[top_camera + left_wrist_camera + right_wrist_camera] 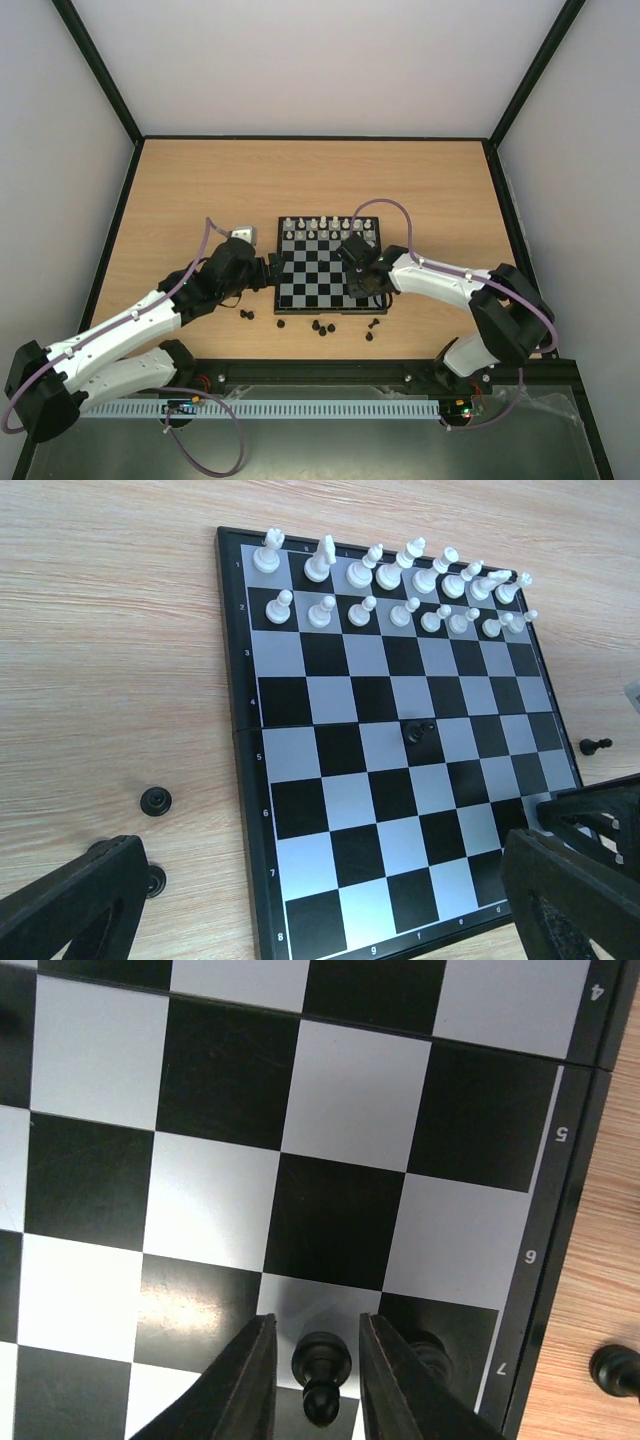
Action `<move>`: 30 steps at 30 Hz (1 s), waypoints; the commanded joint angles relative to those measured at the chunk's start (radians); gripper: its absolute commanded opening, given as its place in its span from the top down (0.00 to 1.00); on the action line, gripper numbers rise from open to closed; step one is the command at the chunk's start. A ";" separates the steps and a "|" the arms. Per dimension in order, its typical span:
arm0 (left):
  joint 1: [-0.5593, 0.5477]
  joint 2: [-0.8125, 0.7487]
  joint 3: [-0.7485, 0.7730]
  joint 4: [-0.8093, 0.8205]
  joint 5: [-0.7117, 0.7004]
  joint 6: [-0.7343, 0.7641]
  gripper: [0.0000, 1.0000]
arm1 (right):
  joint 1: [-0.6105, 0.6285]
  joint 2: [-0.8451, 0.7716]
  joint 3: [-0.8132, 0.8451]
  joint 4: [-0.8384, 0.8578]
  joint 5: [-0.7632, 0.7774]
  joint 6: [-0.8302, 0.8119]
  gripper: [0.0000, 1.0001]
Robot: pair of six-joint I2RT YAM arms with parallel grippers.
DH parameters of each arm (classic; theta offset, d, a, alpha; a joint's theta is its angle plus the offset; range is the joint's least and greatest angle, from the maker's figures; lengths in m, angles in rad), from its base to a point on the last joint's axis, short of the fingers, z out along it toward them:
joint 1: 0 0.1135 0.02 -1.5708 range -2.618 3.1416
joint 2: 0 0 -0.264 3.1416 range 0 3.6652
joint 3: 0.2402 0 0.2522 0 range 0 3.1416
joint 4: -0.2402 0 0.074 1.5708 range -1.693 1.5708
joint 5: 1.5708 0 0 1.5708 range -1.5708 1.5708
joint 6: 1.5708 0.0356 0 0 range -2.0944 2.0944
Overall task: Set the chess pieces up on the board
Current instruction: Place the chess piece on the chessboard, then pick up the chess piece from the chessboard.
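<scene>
Closest to the arms, the loose black pieces (320, 326) lie on the table (200, 190), at 6 o'clock from the board (315, 275).

Next, the right gripper (316, 1322) is low over the near right corner of the board. Its jaws are open only a little. A black pawn (322, 1368) sits between them on a light square in row 7. A thin gap shows on each side of the pawn, so it does not look squeezed.

The left gripper (322, 848) sits at 9 o'clock from the board. Its jaws are wide apart and hold nothing.

I think the step is putting this pawn in row 7. To do it well, the pawn should stand in the middle of its square. The gripper should then go straight up, not sideways. Another black piece (430, 1350) is right behind the right finger, at 3 o'clock from the pawn, and a sideways move could knock it over.

Only the right wrist view shows the thin gaps and that close piece. Only the left wrist view shows a lone black piece (417, 730) near the middle of the board, which looks upright. The top view shows both arms and the loose pieces together.

Farthest away, the white pieces (400, 590) fill the two rows at 12 o'clock.
</scene>
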 commanded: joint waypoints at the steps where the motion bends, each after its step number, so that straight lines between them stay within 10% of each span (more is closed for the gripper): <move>1: -0.006 -0.004 0.009 -0.003 -0.024 -0.007 0.00 | 0.005 -0.038 0.033 -0.036 0.005 0.000 0.73; 30: -0.007 -0.187 -0.007 -0.102 -0.068 -0.041 0.01 | 0.018 0.368 0.458 -0.040 -0.069 -0.109 0.62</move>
